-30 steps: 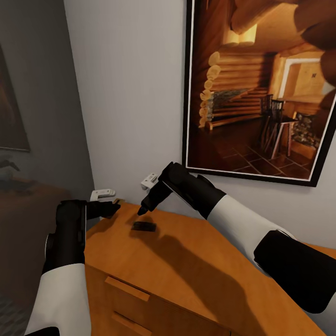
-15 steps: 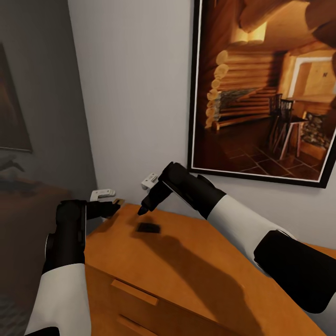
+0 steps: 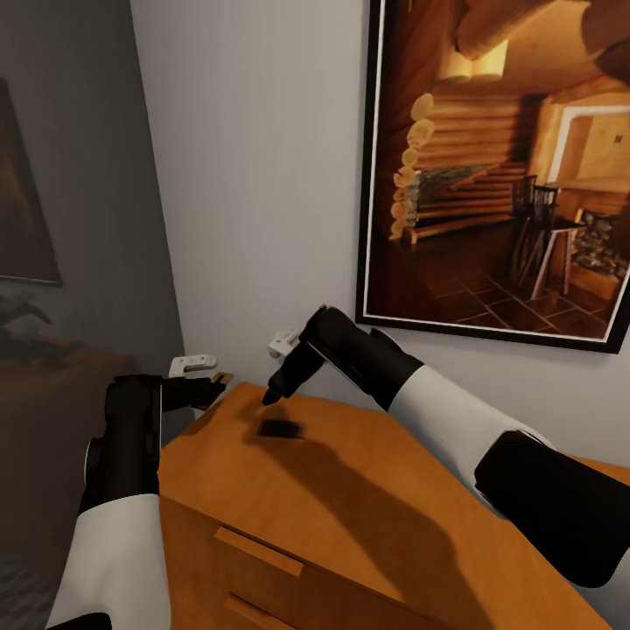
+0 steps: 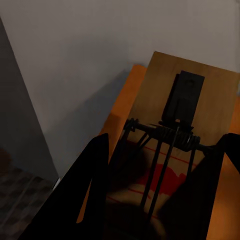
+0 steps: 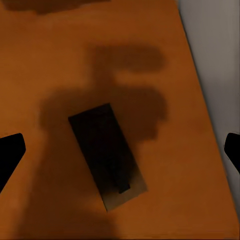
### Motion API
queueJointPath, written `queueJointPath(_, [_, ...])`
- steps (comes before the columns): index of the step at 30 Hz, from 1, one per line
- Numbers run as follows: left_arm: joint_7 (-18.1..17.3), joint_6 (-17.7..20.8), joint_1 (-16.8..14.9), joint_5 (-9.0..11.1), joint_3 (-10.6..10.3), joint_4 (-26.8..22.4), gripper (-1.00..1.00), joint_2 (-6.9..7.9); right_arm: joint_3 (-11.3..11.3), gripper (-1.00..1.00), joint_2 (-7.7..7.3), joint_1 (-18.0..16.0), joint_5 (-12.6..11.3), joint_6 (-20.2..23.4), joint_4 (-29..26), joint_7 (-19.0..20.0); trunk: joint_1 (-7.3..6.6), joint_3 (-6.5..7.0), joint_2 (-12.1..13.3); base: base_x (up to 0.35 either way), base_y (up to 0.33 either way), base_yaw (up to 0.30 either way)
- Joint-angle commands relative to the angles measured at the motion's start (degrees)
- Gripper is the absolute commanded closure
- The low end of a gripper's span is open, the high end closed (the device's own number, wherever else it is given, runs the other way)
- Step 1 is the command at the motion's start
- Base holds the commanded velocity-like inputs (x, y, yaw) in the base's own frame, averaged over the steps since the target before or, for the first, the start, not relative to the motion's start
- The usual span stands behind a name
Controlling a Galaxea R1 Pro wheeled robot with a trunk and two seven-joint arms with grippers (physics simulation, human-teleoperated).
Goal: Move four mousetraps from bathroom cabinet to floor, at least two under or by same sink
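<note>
My left gripper (image 3: 208,390) is shut on a mousetrap (image 4: 165,165), a tan wooden slab with a wire spring and a red print, held just by the far left corner of an orange wooden dresser (image 3: 367,499). A second mousetrap (image 3: 282,429) lies flat on the dresser top in the arm's shadow and looks dark; in the right wrist view this mousetrap (image 5: 107,155) lies at a slant. My right gripper (image 3: 273,396) hangs open a little above it, fingertips (image 5: 10,152) spread wide to either side and apart from it.
The dresser stands against a white wall (image 3: 254,175) and has drawer fronts with wooden handles (image 3: 258,549). A large black-framed picture of a log cabin (image 3: 507,175) hangs above it. To the left is a dim area with a dark low piece of furniture (image 3: 52,376).
The whole head view has shifted: dresser, picture and lying mousetrap have slid slightly right in the picture. Both arms keep their poses, and the left gripper still holds its mousetrap.
</note>
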Motion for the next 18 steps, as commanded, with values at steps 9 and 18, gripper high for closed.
queueJointPath(9, [-0.55, 0.11, -0.07, -0.6, 0.13, -0.04, 1.0, -0.06, 0.5, -1.0, 0.0, -0.08, -0.37, 0.36, 2.99, -0.28, 0.0, -0.07, -0.04, 0.0, 0.001, 0.0])
queueJointPath(18, [-0.55, 0.11, -0.07, -0.6, 0.13, -0.06, 1.0, -0.06, 0.88, -1.0, 0.0, -0.08, -0.2, 0.36, 8.03, -0.19, 0.0, -0.07, -0.04, 0.0, 0.0, 0.0])
